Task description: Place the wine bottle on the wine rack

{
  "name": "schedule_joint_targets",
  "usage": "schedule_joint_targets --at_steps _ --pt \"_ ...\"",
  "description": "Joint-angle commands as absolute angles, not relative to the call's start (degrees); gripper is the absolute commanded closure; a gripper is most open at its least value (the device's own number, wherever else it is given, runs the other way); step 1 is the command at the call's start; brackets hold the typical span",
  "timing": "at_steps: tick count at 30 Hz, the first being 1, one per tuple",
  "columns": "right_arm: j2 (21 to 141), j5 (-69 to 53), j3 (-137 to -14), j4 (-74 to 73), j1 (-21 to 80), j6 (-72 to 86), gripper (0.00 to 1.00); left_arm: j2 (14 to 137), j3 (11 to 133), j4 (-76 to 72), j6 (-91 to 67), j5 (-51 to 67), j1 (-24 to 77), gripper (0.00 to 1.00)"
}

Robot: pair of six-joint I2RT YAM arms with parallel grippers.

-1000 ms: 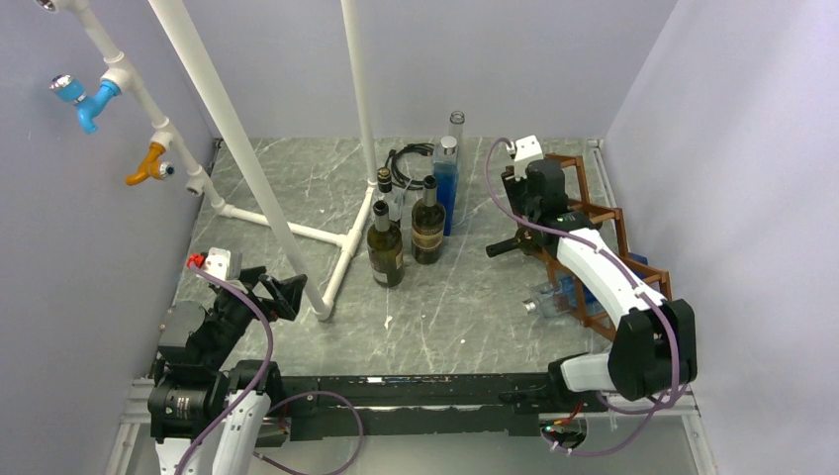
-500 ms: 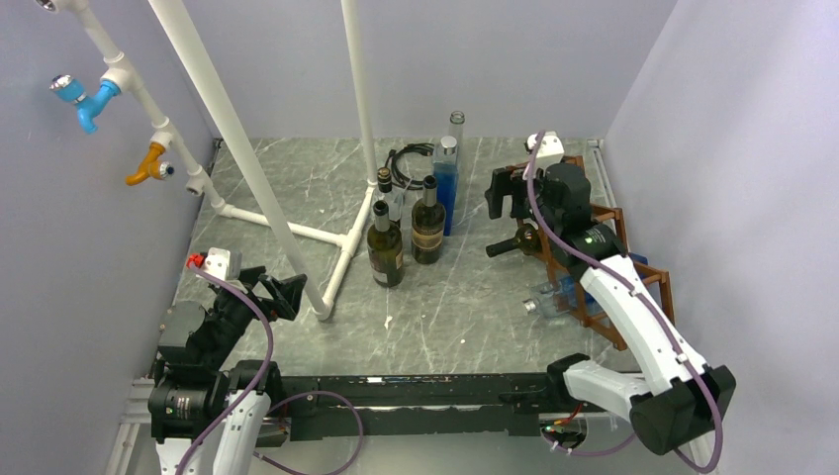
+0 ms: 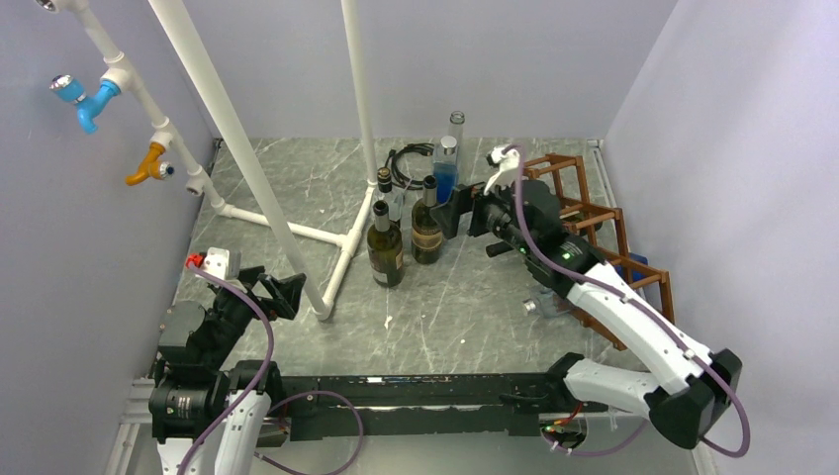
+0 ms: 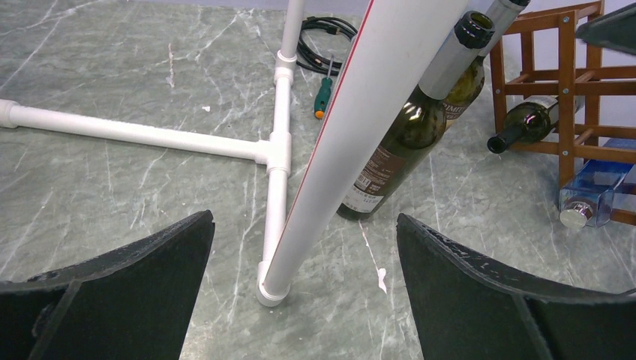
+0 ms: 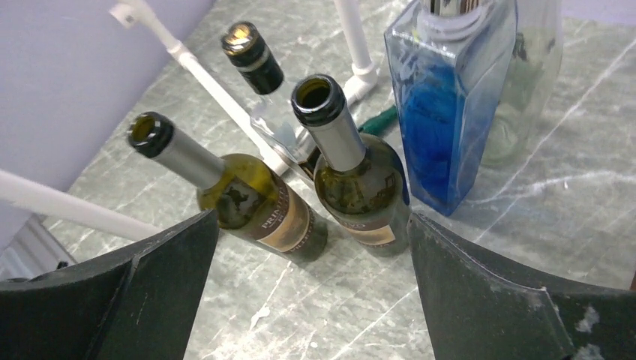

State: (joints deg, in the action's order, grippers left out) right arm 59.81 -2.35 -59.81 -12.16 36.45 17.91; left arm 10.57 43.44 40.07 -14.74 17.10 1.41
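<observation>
At mid table (image 3: 297, 198), your right end effector (image 3: 450, 213) gapes empty beside a standing wine bottle (image 3: 427, 233). This is likely the reach. Next, grip its neck, then carry it to the wine rack (image 3: 594, 208).

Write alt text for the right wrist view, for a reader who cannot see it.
The open right gripper faces two open-necked green wine bottles standing on the grey marbled table, with one of its black fingers at each lower corner. Behind them stand a capped bottle, a square blue glass bottle and white pipes.
</observation>
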Motion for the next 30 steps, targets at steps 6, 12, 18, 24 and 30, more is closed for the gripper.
schedule_joint_targets --at_steps 6,12,18,24,30 --pt "69.3 21.6 -67.0 -9.7 45.3 18.0 0.01 11.9 43.7 37.9 -15.3 18.0 0.8 0.03" --pt "76.0 43.5 -71.9 -10.5 53.8 15.7 0.02 10.6 43.6 37.8 -15.3 17.6 0.8 0.03" --pt "80.1 48.3 -73.6 -7.0 55.6 13.4 0.05 11.1 43.7 38.0 -15.3 17.6 0.8 0.03" --pt "84.4 50.0 -74.7 -3.8 55.6 13.5 0.04 11.0 43.6 37.8 -15.3 18.2 0.8 0.03" --pt "88.9 49.7 -75.7 -1.7 55.6 13.0 0.20 10.3 43.5 37.8 -15.3 17.3 0.7 0.03"
